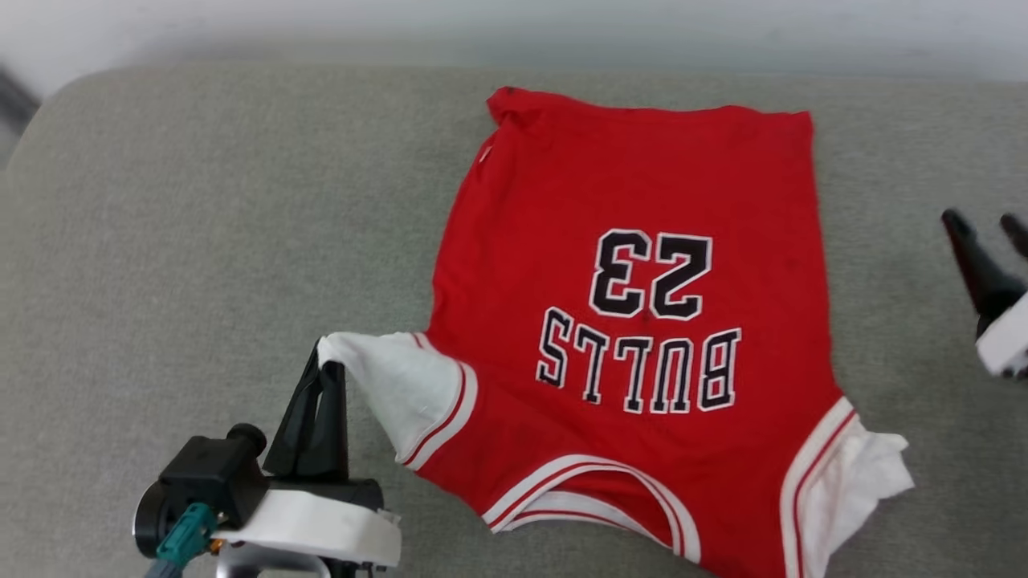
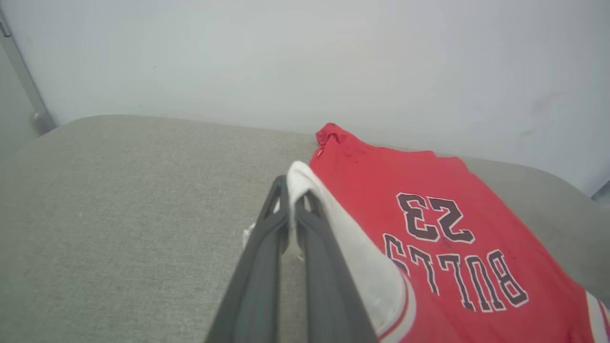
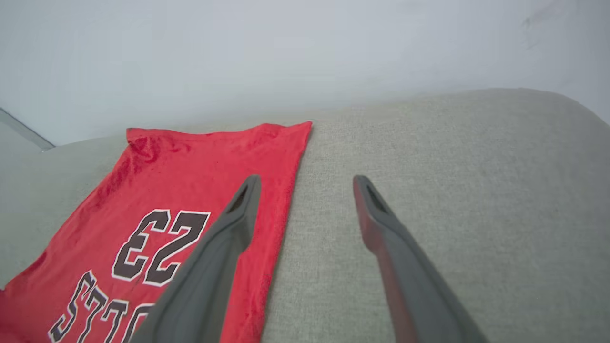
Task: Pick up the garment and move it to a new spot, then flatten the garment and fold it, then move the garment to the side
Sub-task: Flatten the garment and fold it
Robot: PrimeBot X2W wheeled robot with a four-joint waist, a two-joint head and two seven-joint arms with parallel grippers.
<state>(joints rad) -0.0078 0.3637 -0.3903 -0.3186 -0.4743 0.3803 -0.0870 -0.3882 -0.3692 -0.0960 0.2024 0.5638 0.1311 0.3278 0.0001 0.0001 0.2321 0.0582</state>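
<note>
- Between the left gripper's tightly pinched fingers sits the tip of the garment's white sleeve, held a little above the grey cushion.
- To that gripper's right, the rest of the red garment lies spread on the cushion, with the number print facing up.
- Right gripper hangs with its fingers spread wide, holding nothing. The garment's side edge lies near its left, not touching.

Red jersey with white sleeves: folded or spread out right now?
Spread, unfolded: the red white-sleeved jersey lies open, print up, on the grey fabric cushion; the left gripper is shut on one white sleeve.
</note>
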